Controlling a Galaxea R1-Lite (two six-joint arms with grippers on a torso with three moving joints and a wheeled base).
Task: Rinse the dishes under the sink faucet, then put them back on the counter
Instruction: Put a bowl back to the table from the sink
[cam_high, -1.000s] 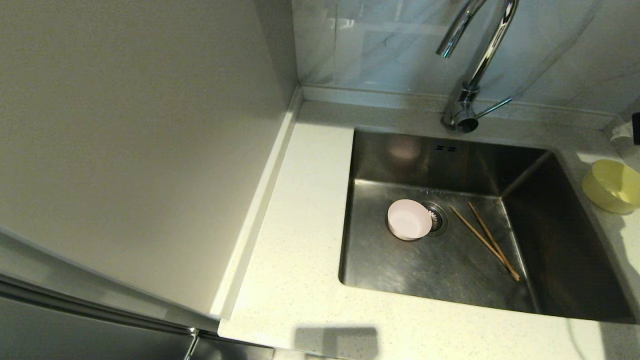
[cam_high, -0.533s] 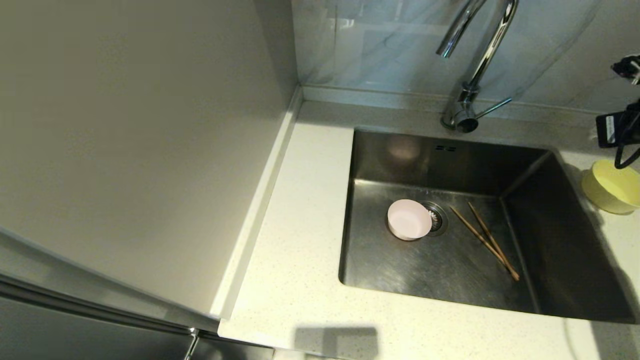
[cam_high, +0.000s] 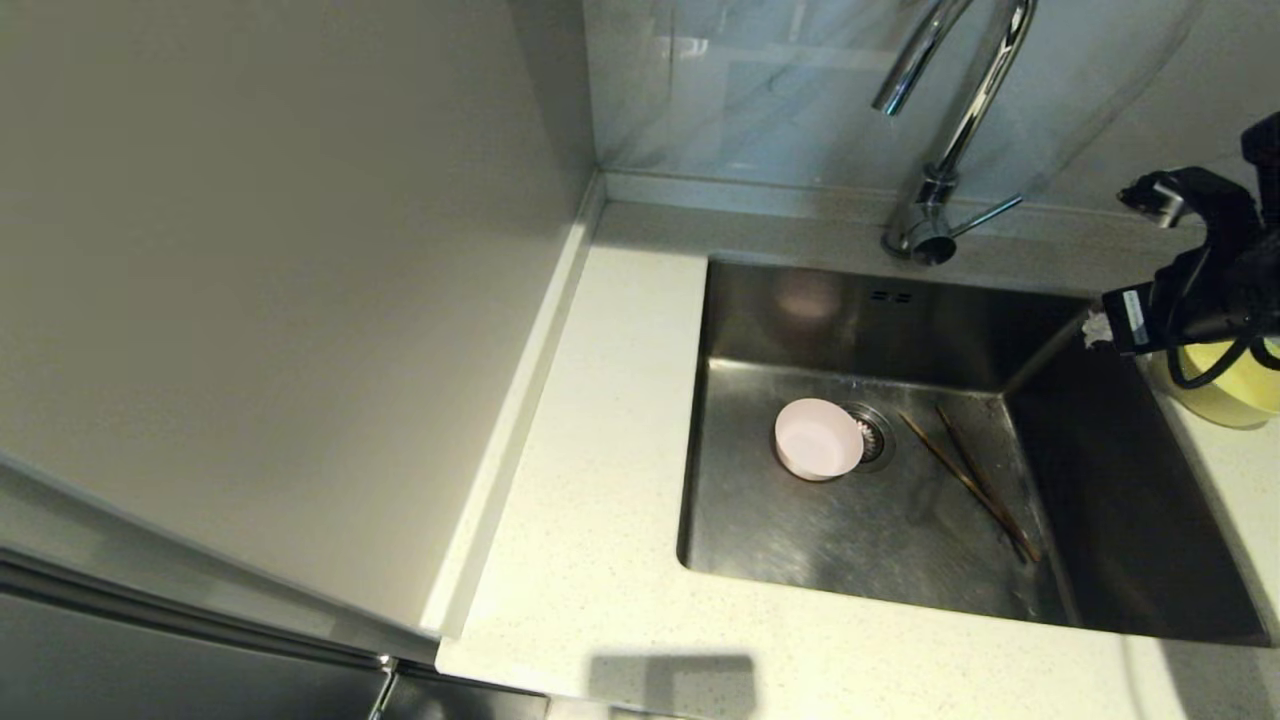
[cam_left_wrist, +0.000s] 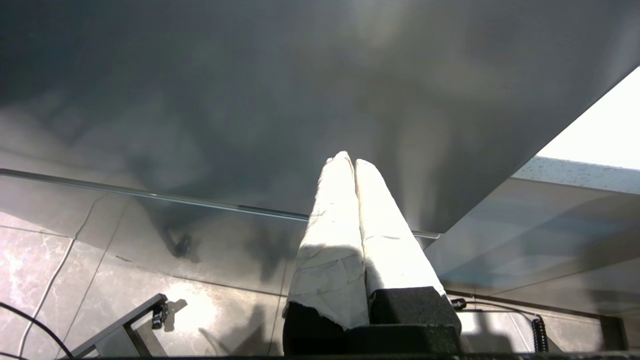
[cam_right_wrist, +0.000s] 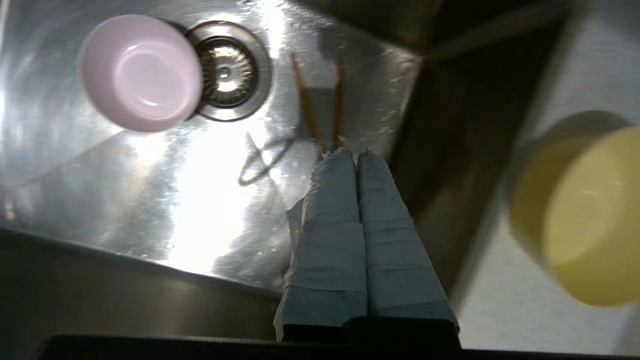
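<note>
A pale-pink bowl (cam_high: 818, 439) (cam_right_wrist: 140, 72) stands upright on the floor of the sink (cam_high: 800, 540), touching the round strainer drain (cam_high: 874, 437). Two brown chopsticks (cam_high: 968, 482) (cam_right_wrist: 309, 102) lie right of the drain. The pale-yellow bowl (cam_high: 1225, 400) (cam_right_wrist: 585, 215) sits on the counter (cam_high: 600, 480) right of the sink, partly hidden by my right arm. My right gripper (cam_high: 1097, 328) (cam_right_wrist: 352, 152) hangs shut and empty above the sink's right rim, right of the chopsticks. My left gripper (cam_left_wrist: 350, 161) is shut and empty, down beside a grey cabinet front, out of the head view.
The chrome gooseneck faucet (cam_high: 940, 130) rises behind the sink with its thin lever (cam_high: 987, 214) pointing right; no water runs. A tall pale panel (cam_high: 280, 300) walls off the counter's left side. Grey marbled tile (cam_high: 760, 90) backs the counter.
My right arm has come into the head view from the right edge and moved left, across the yellow bowl to the sink's right rim. The bowls and chopsticks have not moved.
</note>
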